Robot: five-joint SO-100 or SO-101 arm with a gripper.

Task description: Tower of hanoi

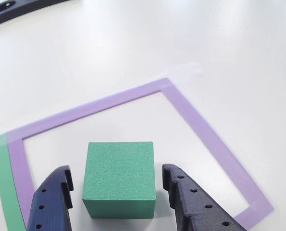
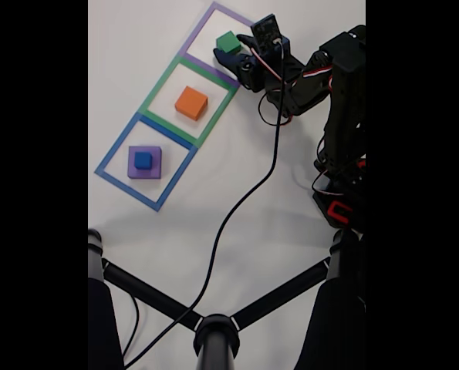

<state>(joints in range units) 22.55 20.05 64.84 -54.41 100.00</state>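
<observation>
A green cube (image 1: 118, 175) rests on the white table inside the purple square outline (image 1: 200, 125). My gripper (image 1: 117, 172) is open, one dark blue finger on each side of the cube and a small gap at both. In the fixed view the gripper (image 2: 231, 48) reaches the green cube (image 2: 227, 42) from the right. The orange cube (image 2: 191, 102) sits in the green outline (image 2: 161, 77). The purple cube (image 2: 153, 171) lies in the blue outline (image 2: 113, 150) with the small dark blue cube (image 2: 143, 159) on top of it.
A black strip with a hole (image 1: 3, 9) lies at the far left of the table. The arm's body (image 2: 341, 116) stands at the right, and its black cable (image 2: 244, 200) trails across the table. A black stand with spread legs (image 2: 214, 331) fills the near edge.
</observation>
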